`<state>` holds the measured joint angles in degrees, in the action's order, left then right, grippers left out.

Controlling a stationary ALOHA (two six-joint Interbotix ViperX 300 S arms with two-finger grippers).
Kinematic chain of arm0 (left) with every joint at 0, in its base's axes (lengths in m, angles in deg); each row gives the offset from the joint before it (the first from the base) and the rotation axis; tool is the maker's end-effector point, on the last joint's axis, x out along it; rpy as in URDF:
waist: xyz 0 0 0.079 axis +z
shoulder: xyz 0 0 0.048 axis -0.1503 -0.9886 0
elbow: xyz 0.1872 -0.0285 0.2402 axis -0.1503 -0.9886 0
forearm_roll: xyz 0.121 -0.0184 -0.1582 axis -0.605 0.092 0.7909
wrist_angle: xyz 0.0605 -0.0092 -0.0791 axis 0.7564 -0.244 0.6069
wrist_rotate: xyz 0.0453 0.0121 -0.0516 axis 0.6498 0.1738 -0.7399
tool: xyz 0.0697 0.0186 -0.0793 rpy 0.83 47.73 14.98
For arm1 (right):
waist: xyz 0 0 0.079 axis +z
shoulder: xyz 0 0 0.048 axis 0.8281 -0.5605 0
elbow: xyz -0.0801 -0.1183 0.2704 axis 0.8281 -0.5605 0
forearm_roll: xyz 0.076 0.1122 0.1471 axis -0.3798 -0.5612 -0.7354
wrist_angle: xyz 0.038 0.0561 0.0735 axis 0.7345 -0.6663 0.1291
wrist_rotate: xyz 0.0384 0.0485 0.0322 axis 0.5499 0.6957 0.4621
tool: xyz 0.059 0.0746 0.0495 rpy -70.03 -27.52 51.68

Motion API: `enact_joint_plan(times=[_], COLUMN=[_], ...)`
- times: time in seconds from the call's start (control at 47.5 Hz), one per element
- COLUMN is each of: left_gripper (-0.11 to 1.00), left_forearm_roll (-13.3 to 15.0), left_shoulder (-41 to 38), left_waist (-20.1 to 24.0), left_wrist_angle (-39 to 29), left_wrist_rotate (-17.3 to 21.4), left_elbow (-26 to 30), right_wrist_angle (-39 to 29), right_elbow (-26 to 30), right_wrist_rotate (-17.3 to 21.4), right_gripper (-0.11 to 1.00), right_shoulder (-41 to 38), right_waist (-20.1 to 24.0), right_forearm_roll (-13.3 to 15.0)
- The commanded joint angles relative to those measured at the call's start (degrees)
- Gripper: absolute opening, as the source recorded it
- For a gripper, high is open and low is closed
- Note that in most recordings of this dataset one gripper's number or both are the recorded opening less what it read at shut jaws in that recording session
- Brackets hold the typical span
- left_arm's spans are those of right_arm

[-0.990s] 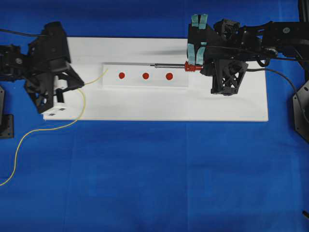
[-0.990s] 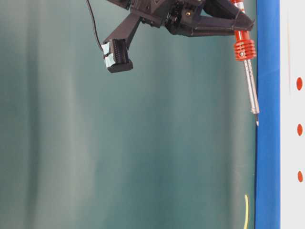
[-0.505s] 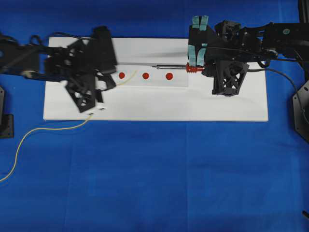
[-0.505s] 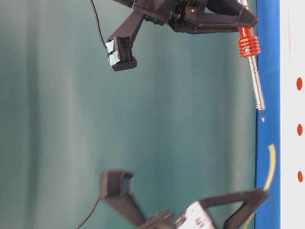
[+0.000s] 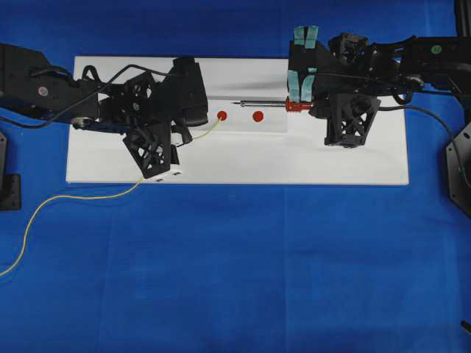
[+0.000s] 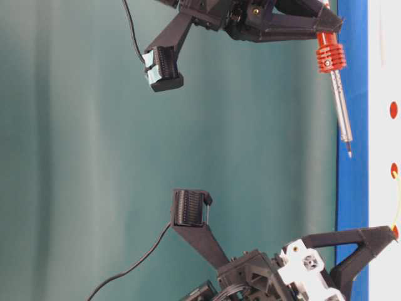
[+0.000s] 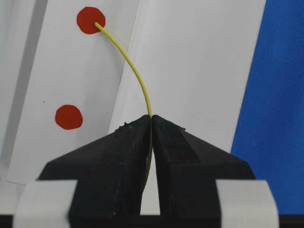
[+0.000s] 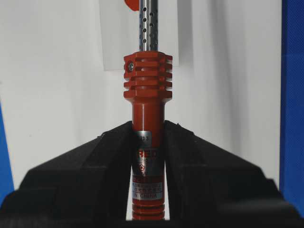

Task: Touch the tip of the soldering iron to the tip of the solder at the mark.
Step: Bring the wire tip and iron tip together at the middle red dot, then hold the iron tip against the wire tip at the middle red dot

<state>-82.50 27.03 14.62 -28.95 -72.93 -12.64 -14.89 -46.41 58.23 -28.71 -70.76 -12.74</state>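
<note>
My left gripper [image 5: 185,140] is shut on the thin yellow solder [image 5: 207,129]. In the left wrist view the solder [image 7: 135,71] curves out of the closed gripper [image 7: 151,118] and its tip lies on a red mark [image 7: 90,20]. Overhead, that is the middle mark [image 5: 222,115]. My right gripper [image 5: 305,105] is shut on the red handle of the soldering iron [image 5: 294,106]. The wrist view shows the handle [image 8: 147,104] clamped in the gripper [image 8: 147,126]. The iron's shaft points left and its tip [image 5: 232,103] hangs just short of the middle mark, apart from the solder tip.
A white board [image 5: 331,162] on the blue table carries a raised white strip [image 5: 272,126] with red marks; one [image 5: 257,115] lies under the shaft, another is covered by the left gripper. The loose solder [image 5: 44,209] trails off the board to the front left.
My left arm has swung right across the board with the solder, bringing its tip from the strip's left end to the middle mark. The right gripper and iron have barely shifted.
</note>
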Motion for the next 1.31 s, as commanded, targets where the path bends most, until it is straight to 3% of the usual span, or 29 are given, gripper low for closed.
enact_joint_plan(times=[0.0, 0.695, 1.284], left_gripper=[0.02, 0.02, 0.02], left_forearm_roll=[-0.2, -0.2, -0.2], left_shoulder=[0.8, 0.5, 0.5], left_waist=[-0.2, 0.2, 0.2], left_wrist_angle=[0.2, -0.2, -0.7], left_wrist_rotate=[-0.1, -0.2, -0.8], left_elbow=[0.9, 1.5, 1.6], right_wrist_angle=[0.6, 1.3, 1.2], right_elbow=[0.5, 4.0, 4.4], right_wrist_rotate=[0.0, -0.1, 0.0], right_gripper=[0.06, 0.06, 0.06], right_shoulder=[0.9, -6.7, -7.7], right_waist=[-0.1, 1.6, 1.5], right_forearm_roll=[0.1, 0.1, 0.2])
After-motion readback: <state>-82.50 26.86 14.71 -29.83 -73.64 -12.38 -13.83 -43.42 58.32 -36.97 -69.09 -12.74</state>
